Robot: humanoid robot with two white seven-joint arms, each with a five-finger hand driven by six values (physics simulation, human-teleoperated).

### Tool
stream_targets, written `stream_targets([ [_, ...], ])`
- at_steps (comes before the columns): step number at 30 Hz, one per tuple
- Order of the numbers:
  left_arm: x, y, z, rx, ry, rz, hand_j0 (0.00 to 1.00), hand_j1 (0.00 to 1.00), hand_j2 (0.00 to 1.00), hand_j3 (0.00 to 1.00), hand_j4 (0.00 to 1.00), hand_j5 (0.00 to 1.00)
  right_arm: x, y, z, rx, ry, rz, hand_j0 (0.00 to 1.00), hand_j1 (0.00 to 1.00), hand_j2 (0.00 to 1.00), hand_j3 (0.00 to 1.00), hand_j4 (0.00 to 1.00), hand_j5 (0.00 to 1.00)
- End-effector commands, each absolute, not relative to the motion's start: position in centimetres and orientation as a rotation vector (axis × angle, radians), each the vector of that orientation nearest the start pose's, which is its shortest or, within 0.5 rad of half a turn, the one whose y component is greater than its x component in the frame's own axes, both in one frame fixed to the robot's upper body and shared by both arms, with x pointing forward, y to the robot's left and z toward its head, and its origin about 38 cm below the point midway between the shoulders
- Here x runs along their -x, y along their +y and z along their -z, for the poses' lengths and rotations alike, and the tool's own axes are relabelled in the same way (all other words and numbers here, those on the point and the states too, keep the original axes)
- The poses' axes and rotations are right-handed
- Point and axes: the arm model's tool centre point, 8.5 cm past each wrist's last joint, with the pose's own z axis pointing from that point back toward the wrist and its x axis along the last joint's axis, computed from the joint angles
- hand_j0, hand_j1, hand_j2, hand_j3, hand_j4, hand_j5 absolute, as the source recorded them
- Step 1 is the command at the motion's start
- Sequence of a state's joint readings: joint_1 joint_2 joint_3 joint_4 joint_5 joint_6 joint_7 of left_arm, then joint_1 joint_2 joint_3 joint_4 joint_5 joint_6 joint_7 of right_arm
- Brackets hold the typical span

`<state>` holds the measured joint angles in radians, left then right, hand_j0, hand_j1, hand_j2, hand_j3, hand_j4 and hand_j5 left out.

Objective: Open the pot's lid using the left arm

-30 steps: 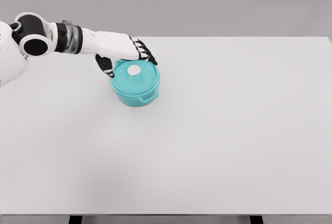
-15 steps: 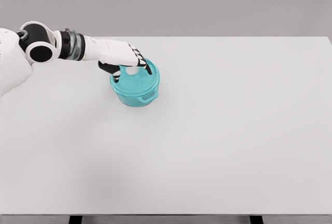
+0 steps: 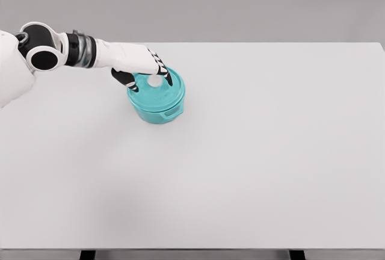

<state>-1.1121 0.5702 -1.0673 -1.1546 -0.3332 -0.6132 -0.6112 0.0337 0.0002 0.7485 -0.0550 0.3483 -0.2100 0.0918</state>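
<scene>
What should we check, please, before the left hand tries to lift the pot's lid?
1. Left hand is over the lid: ok.
2. Fingers are at the white knob: ok, they flank it.
3. Firm grip on the knob: cannot tell, since contact is hidden from the head view.
4. Lid seated on the teal pot: ok, no gap shows.
5. Pot stands upright on the table: ok.
6. Right arm out of the way: ok, it is not in view.
</scene>
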Motion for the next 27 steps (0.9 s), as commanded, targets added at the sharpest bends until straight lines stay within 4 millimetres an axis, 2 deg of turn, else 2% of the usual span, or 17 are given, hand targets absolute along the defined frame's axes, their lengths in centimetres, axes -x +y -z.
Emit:
stream_targets([
  [1,-50.5,19.1,-24.3,0.376,1.713,-3.113,0.79,0.79,0.79,0.79,0.79,0.79,0.3,-23.4,26.2,-0.149,-0.117,-1.104,1.00,1.00,1.00,1.00,1.00,1.00],
  [6,-50.5,18.8,-24.0,0.367,1.708,-3.113,0.68,0.68,0.68,0.68,0.68,0.68,0.3,-23.4,26.2,-0.149,-0.117,-1.104,1.00,1.00,1.00,1.00,1.00,1.00],
  [10,-50.4,18.8,-23.9,0.368,1.705,-3.116,0.63,0.63,0.63,0.63,0.63,0.63,0.3,-23.4,26.2,-0.149,-0.117,-1.104,1.00,1.00,1.00,1.00,1.00,1.00],
  [12,-50.4,18.8,-23.9,0.368,1.705,-3.116,0.55,0.55,0.55,0.55,0.55,0.55,0.3,-23.4,26.2,-0.149,-0.117,-1.104,1.00,1.00,1.00,1.00,1.00,1.00],
  [15,-50.4,18.9,-23.9,0.370,1.704,-3.118,0.51,0.51,0.51,0.51,0.51,0.51,0.3,-23.4,26.2,-0.149,-0.117,-1.104,1.00,1.00,1.00,1.00,1.00,1.00],
  [18,-50.5,19.3,-24.0,0.379,1.706,-3.123,0.41,0.41,0.41,0.41,0.41,0.41,0.3,-23.5,26.2,-0.149,-0.115,-1.104,1.00,1.00,1.00,1.00,1.00,1.00],
  [23,-50.5,19.8,-24.1,0.389,1.702,-3.129,0.37,0.37,0.37,0.37,0.37,0.37,0.3,-23.5,26.2,-0.149,-0.115,-1.104,1.00,1.00,1.00,1.00,1.00,1.00],
  [24,-50.5,20.0,-24.2,0.396,1.701,-3.132,0.36,0.36,0.36,0.36,0.36,0.36,0.3,-23.4,26.2,-0.149,-0.117,-1.104,1.00,1.00,1.00,1.00,1.00,1.00],
  [27,-50.5,22.7,-24.5,0.460,1.680,-3.172,0.35,0.35,0.35,0.35,0.35,0.35,0.3,-23.4,26.2,-0.149,-0.117,-1.104,1.00,1.00,1.00,1.00,1.00,1.00],
])
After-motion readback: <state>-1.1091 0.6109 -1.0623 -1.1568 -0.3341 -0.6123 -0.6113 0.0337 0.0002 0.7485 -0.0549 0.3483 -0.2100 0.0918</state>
